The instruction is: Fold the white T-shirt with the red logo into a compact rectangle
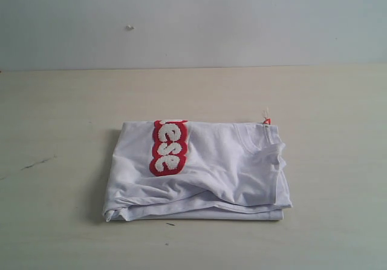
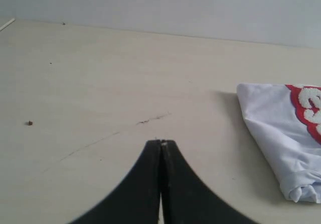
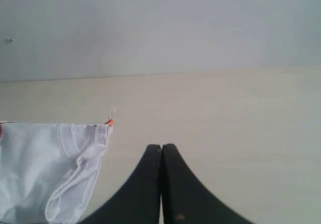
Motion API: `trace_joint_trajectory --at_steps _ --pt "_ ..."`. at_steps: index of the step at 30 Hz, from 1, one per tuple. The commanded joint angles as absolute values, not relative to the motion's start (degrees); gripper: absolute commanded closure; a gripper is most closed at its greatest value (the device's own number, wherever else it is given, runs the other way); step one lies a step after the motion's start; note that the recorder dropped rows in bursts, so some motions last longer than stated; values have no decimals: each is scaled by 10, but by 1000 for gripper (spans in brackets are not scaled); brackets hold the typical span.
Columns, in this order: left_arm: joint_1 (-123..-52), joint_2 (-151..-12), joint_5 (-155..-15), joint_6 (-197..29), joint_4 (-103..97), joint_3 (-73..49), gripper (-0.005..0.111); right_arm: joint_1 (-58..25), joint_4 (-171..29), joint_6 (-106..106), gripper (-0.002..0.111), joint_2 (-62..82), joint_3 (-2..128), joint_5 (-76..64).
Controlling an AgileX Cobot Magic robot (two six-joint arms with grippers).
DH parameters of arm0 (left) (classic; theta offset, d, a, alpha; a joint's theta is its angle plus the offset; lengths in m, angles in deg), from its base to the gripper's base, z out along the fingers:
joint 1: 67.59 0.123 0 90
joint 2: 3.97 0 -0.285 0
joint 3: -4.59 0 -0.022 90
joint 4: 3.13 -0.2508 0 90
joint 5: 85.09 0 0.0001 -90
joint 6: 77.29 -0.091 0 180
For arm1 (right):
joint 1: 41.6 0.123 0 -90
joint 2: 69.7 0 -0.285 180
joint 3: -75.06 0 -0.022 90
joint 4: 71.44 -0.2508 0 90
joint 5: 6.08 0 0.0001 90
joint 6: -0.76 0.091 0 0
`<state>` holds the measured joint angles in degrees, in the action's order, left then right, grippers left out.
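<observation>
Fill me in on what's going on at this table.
Nothing is being handled. The white cotton T-shirt lies folded into a rough rectangle on the pale table, part of its fuzzy red logo facing up. The left gripper and right gripper are both shut, empty, clear of the cloth.

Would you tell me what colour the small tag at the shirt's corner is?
The tag is orange, clearest in the right wrist view.

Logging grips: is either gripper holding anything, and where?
Nothing: the black left gripper and right gripper are shut, empty, clear of the folded white T-shirt.
</observation>
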<state>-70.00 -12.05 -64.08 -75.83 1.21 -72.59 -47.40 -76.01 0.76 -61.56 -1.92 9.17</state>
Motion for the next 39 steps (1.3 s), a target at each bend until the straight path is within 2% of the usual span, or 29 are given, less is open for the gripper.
trace_joint_trajectory --at_steps 1,7,39 --pt "-698 -118 -645 -755 18 -726 106 -484 -739 14 108 -619 -22 99" --pt "-698 -118 -645 -755 18 -726 106 -484 -739 14 108 -619 -22 136" --pt "-698 -118 -645 -755 18 -726 106 -484 -728 4 108 -619 -22 133"
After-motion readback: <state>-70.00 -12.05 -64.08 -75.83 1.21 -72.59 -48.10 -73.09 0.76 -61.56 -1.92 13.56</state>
